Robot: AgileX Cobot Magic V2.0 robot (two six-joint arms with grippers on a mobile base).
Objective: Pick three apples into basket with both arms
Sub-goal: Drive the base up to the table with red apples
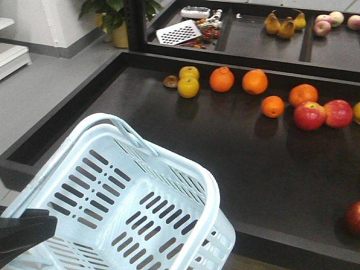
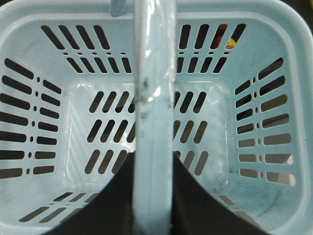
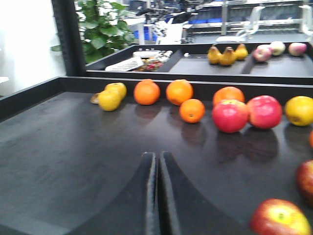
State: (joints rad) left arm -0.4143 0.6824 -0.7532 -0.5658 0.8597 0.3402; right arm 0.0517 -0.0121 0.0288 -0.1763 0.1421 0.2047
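Dark tray (image 1: 169,129) carries oranges (image 1: 221,79) and yellow fruit (image 1: 188,87) at back. Apples (image 3: 281,218) lie front right, near right gripper (image 3: 157,196), jaws together. Left gripper (image 2: 152,196) clamps basket (image 1: 197,174) handle (image 2: 154,73), front left.

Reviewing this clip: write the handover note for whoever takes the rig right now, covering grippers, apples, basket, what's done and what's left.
Left gripper: shut on the basket handle. The basket sits tilted at the table's near-left edge, with nothing in it.
Right gripper: shut, empty, low over the bare table.
Apples: two dark red ones at the near right; the third is not in view there.
Done: basket in hand.
Left: all three apples to pick and place in the basket.
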